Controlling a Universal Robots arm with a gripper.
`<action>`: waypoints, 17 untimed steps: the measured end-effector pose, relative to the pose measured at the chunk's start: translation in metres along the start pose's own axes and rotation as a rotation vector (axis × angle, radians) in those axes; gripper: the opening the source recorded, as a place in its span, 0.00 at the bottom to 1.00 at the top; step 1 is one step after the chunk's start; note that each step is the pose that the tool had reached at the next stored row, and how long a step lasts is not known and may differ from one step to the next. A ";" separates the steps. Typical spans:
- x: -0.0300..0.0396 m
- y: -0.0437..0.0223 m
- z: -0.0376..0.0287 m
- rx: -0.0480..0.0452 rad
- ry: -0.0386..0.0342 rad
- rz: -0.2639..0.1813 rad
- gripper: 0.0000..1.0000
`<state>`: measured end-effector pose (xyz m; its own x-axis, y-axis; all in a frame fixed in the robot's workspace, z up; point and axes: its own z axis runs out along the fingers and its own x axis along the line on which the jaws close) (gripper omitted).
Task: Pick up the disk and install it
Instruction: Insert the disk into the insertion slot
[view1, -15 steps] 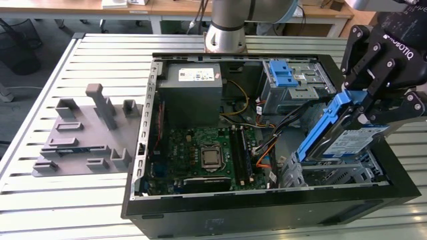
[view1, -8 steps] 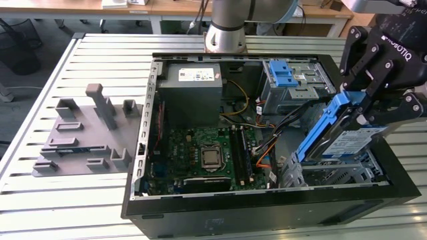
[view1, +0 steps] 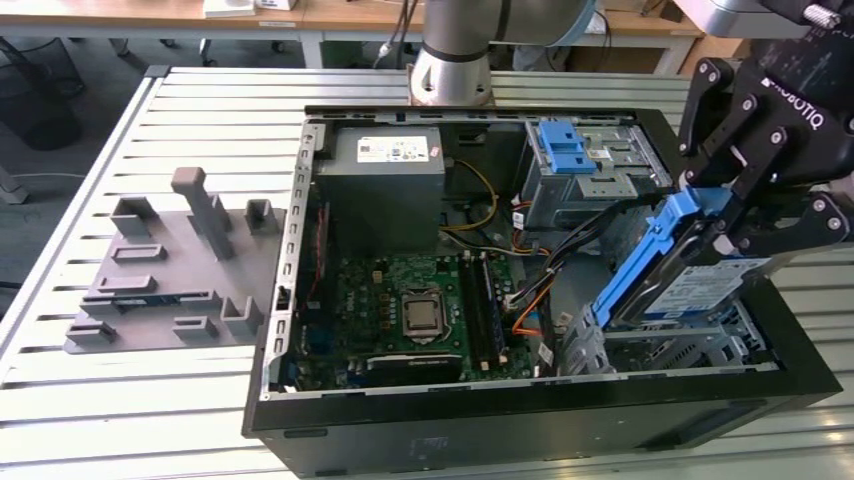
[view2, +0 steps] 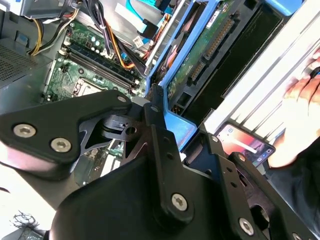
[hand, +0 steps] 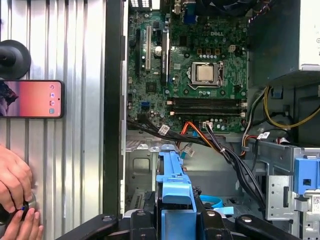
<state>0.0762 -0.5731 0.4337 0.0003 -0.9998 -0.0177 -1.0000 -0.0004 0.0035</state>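
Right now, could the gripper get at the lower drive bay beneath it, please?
Probably yes. The gripper, shut on the disk, holds it tilted over the lower drive bay, with nothing seen between them. The black cables beside the bay might brush it.

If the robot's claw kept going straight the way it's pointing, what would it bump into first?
The gripper is shut on the disk and points down into the computer case. Going straight on, the disk's lower end would probably meet the metal drive bay beneath it first, though depth is hard to judge.
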 end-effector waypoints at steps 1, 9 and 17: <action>0.0002 0.0000 0.0004 0.0000 0.0001 -0.001 0.36; 0.0003 -0.0001 0.0035 -0.0001 0.0001 -0.002 0.36; 0.0004 -0.0001 0.0097 -0.0005 0.0001 -0.002 0.36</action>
<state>0.0762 -0.5733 0.4240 0.0020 -0.9998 -0.0176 -1.0000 -0.0021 0.0040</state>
